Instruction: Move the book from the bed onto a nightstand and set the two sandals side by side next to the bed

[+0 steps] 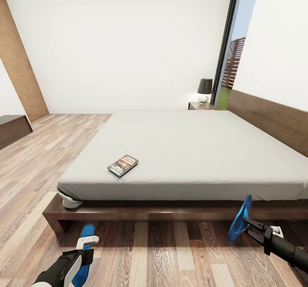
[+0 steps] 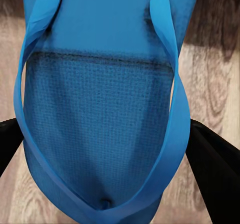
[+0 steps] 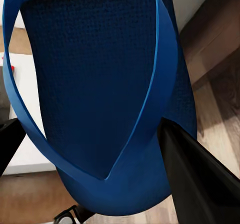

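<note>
The book (image 1: 123, 165), a dark paperback, lies flat on the grey mattress of the bed (image 1: 179, 150), near its front left part. My left gripper (image 1: 87, 241) is low over the floor by the bed's front left corner, shut on a blue sandal (image 1: 87, 230) that lies flat; in the left wrist view that sandal (image 2: 100, 114) sits between black fingers (image 2: 215, 179). My right gripper (image 1: 248, 226) is shut on the other blue sandal (image 1: 238, 219), held on edge above the floor before the bed frame; this sandal (image 3: 95, 83) also appears in the right wrist view. The nightstand (image 1: 200, 105) stands at the bed's far side.
A dark-shaded lamp (image 1: 205, 90) stands on the nightstand beside a tall dark-framed window (image 1: 231, 51). The wooden headboard (image 1: 273, 118) runs along the right wall. A long low dark bench (image 1: 13, 129) stands at the far left. Wood-plank floor (image 1: 38, 163) stretches left of the bed.
</note>
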Robot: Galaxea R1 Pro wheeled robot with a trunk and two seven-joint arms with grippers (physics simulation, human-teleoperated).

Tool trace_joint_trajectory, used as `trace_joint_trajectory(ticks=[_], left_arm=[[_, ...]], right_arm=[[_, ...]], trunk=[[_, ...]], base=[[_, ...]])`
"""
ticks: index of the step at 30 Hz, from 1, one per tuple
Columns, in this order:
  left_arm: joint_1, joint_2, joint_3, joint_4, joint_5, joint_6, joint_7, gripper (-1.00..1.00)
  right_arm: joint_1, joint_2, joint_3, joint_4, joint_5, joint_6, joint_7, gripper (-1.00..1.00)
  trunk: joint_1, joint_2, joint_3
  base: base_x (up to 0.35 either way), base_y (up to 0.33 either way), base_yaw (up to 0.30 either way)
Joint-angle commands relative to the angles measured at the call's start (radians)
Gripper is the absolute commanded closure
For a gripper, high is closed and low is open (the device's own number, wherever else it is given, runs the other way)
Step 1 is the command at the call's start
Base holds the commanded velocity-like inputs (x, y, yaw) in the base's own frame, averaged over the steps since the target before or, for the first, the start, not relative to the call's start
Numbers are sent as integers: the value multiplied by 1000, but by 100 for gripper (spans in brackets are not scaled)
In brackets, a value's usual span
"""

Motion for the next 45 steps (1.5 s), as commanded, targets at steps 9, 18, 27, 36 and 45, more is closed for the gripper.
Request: trace_joint_trajectory(ticks=[9,18,27,36,45], left_arm=[[0,-3,0,-1,10,7,3,100],[0,-10,-1,1,11,7,1,100],[0,-20,0,1,11,6,3,100],[0,-28,0,1,11,6,2,100],[0,-30,4,-5,12,22,8,100]], right_arm=[[-1,0,0,0,-3,7,-1,100],[-1,0,0,2,3,7,-2,100],[-1,0,0,2,5,7,-2,100],[-1,0,-1,2,5,7,-2,100],[-1,0,-1,0,0,7,-2,100]], trunk=[[-23,42,18],[-58,105,46],[-54,98,43],[-19,35,15],[15,-28,-13]], base=[[0,0,0],[0,0,0],[0,0,0],[0,0,0],[0,0,0]])
